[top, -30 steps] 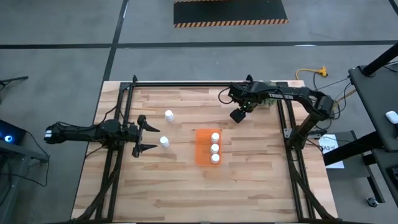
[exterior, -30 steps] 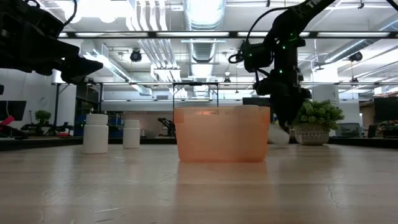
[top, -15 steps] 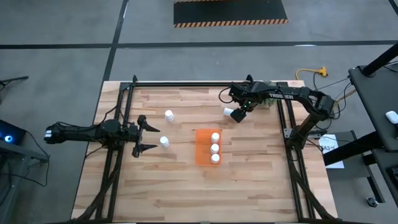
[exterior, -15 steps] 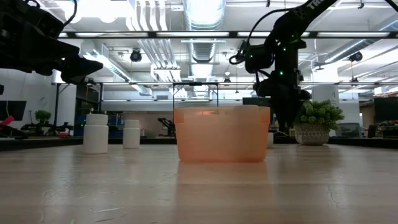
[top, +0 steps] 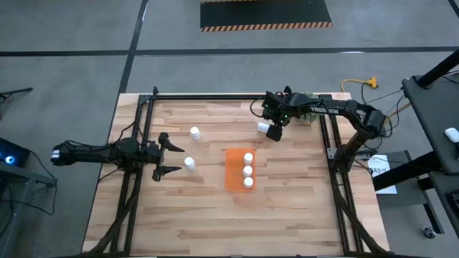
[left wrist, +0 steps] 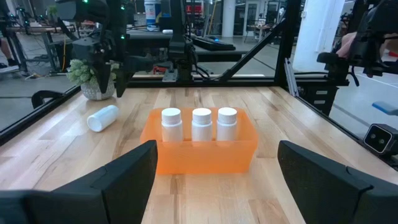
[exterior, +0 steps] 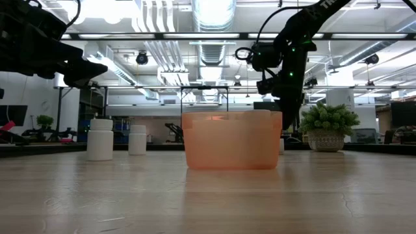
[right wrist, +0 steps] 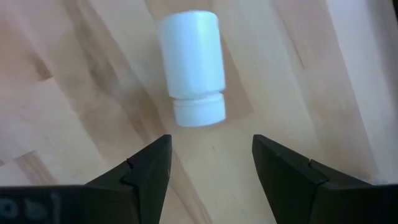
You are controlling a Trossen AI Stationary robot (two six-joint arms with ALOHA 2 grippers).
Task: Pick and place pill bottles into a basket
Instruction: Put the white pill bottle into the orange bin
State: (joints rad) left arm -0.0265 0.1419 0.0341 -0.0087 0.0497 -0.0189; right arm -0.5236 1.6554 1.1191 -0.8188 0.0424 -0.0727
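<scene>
Small white plastic pill bottle (right wrist: 190,65) lay toppled on wooden table (top: 208,208), beyond orange basket (left wrist: 202,152). Right gripper (right wrist: 210,163) hovered spread, empty. Likely light, rigid, slick, roll-prone; best pinched across body.

Support surface: wooden table (top: 208,215), light planks, bordered by a black metal frame (top: 215,97).
Basket: orange basket (top: 235,178), near the table's centre, resting directly on the planks.
Upright bottles on the planks: two pill bottles, one (top: 195,132) at the far left and one (top: 189,163) nearer, both well apart from the basket.
Fallen bottle: one pill bottle (top: 263,127) lying on its side, beyond the basket.
Plant: small potted plant (exterior: 327,127) at the far right edge.
</scene>
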